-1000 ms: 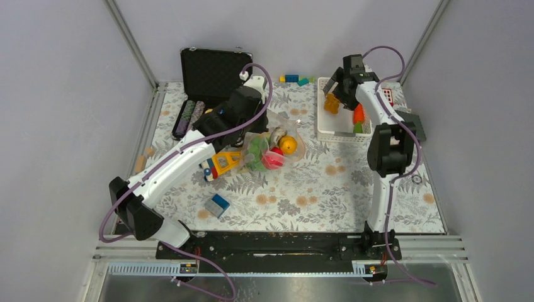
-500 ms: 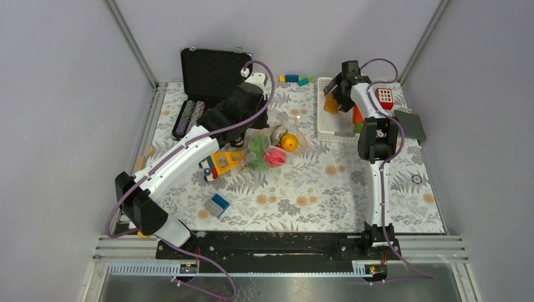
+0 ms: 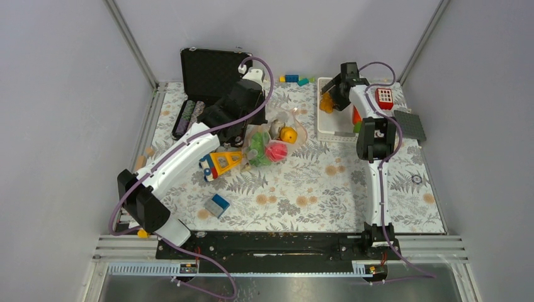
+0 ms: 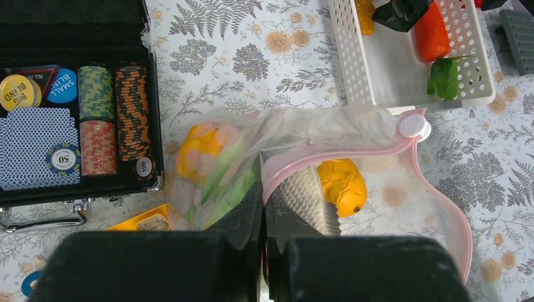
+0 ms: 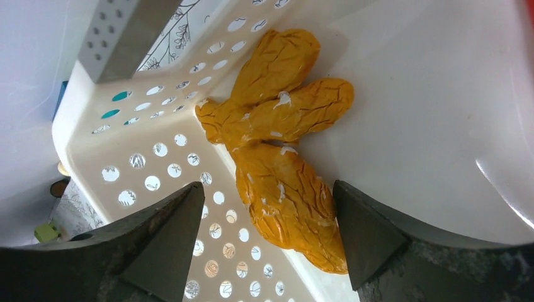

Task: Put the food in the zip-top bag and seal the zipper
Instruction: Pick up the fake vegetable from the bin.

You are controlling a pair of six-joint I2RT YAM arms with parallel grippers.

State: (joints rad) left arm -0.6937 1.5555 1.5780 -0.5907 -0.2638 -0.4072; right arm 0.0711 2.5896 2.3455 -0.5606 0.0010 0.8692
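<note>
Right fingers (image 5: 165, 246) sitting wide astride food (image 5: 283, 119) in far-left basket (image 5: 145, 165) corner; wall could be blocking one finger, food squirting out. Left fingers (image 4: 242, 217) pinching bag (image 4: 302, 126) rim mid-surface; film could be slipping.

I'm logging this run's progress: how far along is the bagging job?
Done: an orange fruit, a green piece and a pink piece lie in the zip-top bag. In hand: the left hand pinches the bag's rim, mouth open; the right hand, open, straddles a golden food piece in the white basket. Left: that piece, the basket's red vegetable and green vegetable, then the zipper.
</note>
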